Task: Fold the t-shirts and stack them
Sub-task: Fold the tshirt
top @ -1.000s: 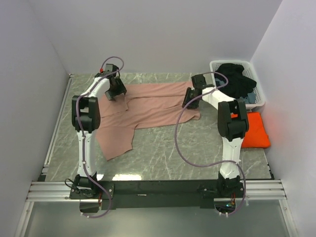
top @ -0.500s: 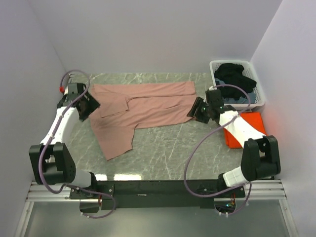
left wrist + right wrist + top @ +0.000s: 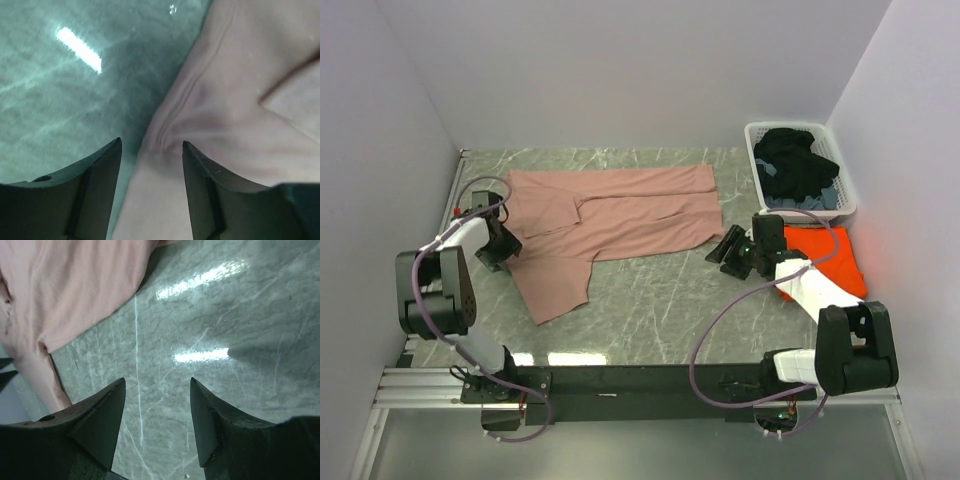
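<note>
Top external view: we are seeing the orange tee (image 3: 845, 262) lying nearest, at right. The right gripper (image 3: 731, 250) is hovering over the marble table (image 3: 650, 300), jaws apart. The left gripper (image 3: 502, 248), jaws likewise apart, is hanging over the left edge of the pink tee (image 3: 630, 215), spread mid-table; the basket (image 3: 830, 215) is sitting farthest back.

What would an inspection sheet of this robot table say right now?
Surface: grey marble-look table, glare patches.
Job's things: pink tee spread out, rumpled; orange tee at the right edge, partly behind the right arm.
Clutter: white basket of dark clothes, far right corner.
Grippers: left gripper open over the pink tee's edge; right gripper open over bare table.
Cables: purple cables looping along both arms.
Surroundings: plain white walls, metal rail at near edge.
</note>
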Available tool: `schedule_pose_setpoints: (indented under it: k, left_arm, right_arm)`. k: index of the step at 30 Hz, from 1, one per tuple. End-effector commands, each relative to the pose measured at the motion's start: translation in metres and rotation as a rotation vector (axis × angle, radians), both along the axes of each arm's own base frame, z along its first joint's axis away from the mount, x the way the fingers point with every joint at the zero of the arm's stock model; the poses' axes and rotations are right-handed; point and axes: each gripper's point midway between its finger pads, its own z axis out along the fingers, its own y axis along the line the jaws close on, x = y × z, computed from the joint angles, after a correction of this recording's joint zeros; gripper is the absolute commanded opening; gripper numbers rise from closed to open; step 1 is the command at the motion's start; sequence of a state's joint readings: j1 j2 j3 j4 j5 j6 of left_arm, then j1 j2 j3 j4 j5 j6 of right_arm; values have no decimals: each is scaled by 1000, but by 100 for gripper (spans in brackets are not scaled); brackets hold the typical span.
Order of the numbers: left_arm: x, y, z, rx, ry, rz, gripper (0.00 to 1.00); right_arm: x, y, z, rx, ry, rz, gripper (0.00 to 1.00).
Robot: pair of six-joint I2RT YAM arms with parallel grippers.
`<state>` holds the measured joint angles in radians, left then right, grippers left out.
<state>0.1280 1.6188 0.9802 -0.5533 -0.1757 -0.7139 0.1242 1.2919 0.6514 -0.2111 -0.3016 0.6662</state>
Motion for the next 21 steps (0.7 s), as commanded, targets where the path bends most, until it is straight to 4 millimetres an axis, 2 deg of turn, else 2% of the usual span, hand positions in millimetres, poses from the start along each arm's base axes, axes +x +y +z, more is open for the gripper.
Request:
schedule_pose_setpoints:
  k: [1, 4, 7, 8, 9, 12, 21]
  left_arm:
    - [20, 11, 1, 46, -22, -12, 57]
    - [17, 11, -11, 42, 15, -28, 49]
    - [16, 14, -17, 52, 40, -31, 33]
    - [14, 15, -17, 57, 48, -34, 22]
    - [14, 16, -16, 60, 49, -31, 17]
    - [8, 24, -16, 73, 61, -11, 1]
    - [4, 28, -15, 54, 63, 2, 1]
  right_arm:
    - [19, -3, 16, 82, -85, -58, 61]
    - [26, -13, 8, 125, -64, -134, 59]
    - [36, -20, -1, 183, -59, -217, 59]
    - [42, -19, 1, 203, -81, -224, 59]
    - [46, -26, -5, 228, -57, -274, 59]
    - [57, -27, -10, 261, -46, -319, 59]
    - [76, -35, -27, 323, -41, -467, 56]
